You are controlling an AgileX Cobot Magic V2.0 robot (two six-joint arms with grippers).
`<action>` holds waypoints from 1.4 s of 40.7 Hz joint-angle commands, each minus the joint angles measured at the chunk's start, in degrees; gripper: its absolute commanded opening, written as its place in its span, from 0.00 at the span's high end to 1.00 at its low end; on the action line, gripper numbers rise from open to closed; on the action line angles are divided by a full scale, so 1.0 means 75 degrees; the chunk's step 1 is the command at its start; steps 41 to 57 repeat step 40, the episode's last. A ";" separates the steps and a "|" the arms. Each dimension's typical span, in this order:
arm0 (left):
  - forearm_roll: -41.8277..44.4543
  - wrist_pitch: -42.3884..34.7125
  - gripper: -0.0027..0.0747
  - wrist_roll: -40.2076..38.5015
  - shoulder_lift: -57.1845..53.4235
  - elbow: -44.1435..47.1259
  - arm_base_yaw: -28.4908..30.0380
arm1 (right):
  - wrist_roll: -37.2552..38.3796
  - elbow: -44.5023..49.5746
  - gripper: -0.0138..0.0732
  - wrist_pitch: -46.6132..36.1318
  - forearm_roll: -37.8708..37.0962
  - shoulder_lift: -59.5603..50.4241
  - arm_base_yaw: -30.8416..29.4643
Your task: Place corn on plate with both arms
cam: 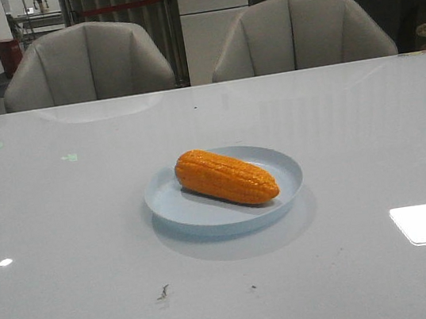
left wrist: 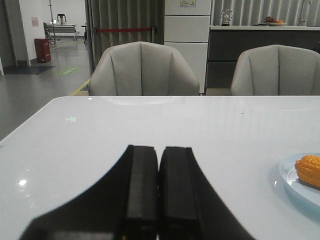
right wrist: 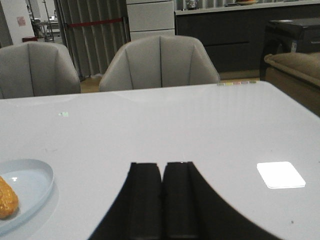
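The left gripper (left wrist: 159, 200) has its jaws pressed together and holds nothing. The right gripper (right wrist: 162, 205) is the same. Both are above bare table (cam: 63, 230), well apart from the one plate (cam: 163, 199). One corn (cam: 225, 176) lies diagonally inside the plate, within its rim. Two chairs (cam: 86, 62) stand behind the far edge.
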 commanded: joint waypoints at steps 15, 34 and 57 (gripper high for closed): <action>-0.0073 -0.0613 0.84 -0.0004 0.0039 0.0292 0.0010 | 0.0058 -0.0060 0.77 0.0498 -0.0054 -0.0548 0.0517; -0.0073 -0.0613 0.84 -0.0004 0.0039 0.0292 0.0010 | 0.0058 -0.0060 0.77 0.0498 -0.0054 -0.0548 0.0517; -0.0073 -0.0613 0.84 -0.0004 0.0039 0.0292 0.0010 | 0.0058 -0.0060 0.77 0.0498 -0.0054 -0.0548 0.0517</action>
